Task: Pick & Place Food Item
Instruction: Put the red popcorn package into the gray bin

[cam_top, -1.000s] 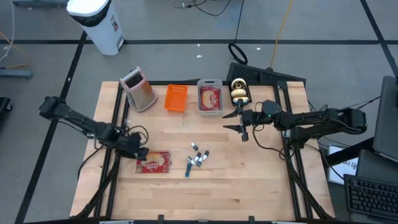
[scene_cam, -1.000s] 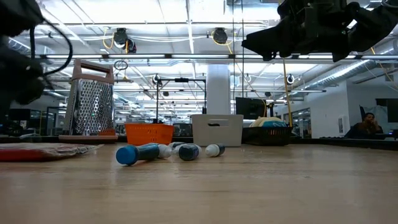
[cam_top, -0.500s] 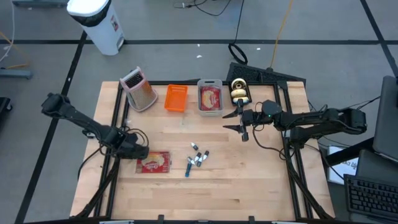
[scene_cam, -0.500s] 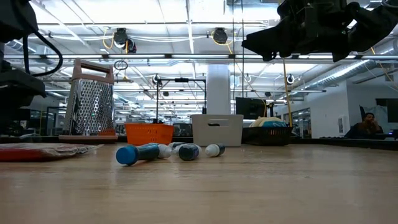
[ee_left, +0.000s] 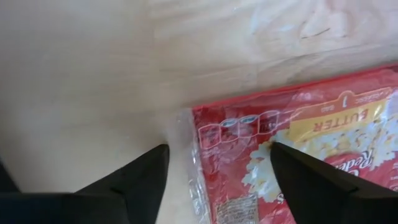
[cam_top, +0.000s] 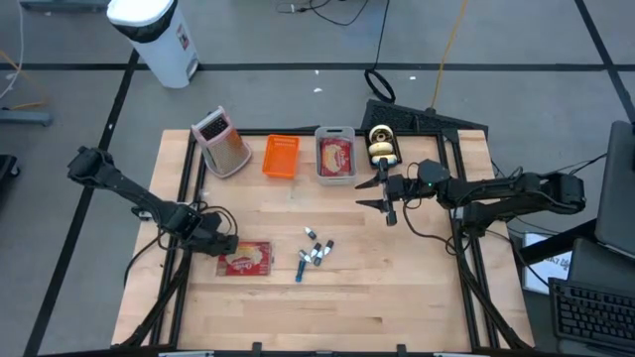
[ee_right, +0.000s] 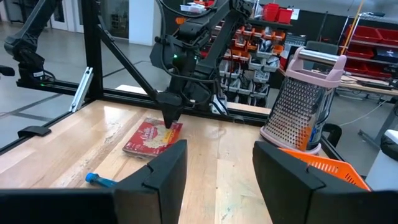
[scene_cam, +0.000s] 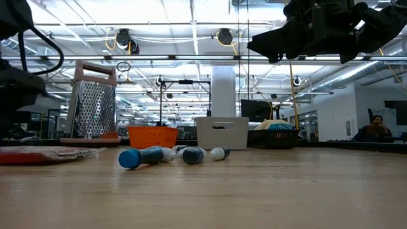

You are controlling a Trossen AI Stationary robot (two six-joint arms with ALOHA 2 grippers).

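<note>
- Popcorn packet (cam_top: pixel 245 259) flat on tabletop (cam_top: pixel 397 297), about 8 o'clock from tabletop centre; red film wrap, butter label readable in left wrist view.
- Likely light, thin, floppy; glossy film probably slippery, crimped end seam the easiest bite; pinching mid-face risks sliding off or crushing contents.
- Best hold, judged: short edge nearest the arm, fingers straddling seam.
- Left end effector (cam_top: pixel 220 244) at packet's 10 o'clock corner, low, touching or just above – cannot tell; fingers (ee_left: pixel 134 180) parted, straddling the packet edge (ee_left: pixel 205 155), nothing clamped yet.
- Right end effector (cam_top: pixel 386 196) well apart, about 2 o'clock from centre, raised, fingers (ee_right: pixel 155 174) apart, empty, waiting.
- Grey bin (cam_top: pixel 335 157) at 12 o'clock already holding a similar red packet; orange basket (cam_top: pixel 280 157) beside it.
- Small markers (cam_top: pixel 313 253) just at packet's 3 o'clock, clear of grasp.
</note>
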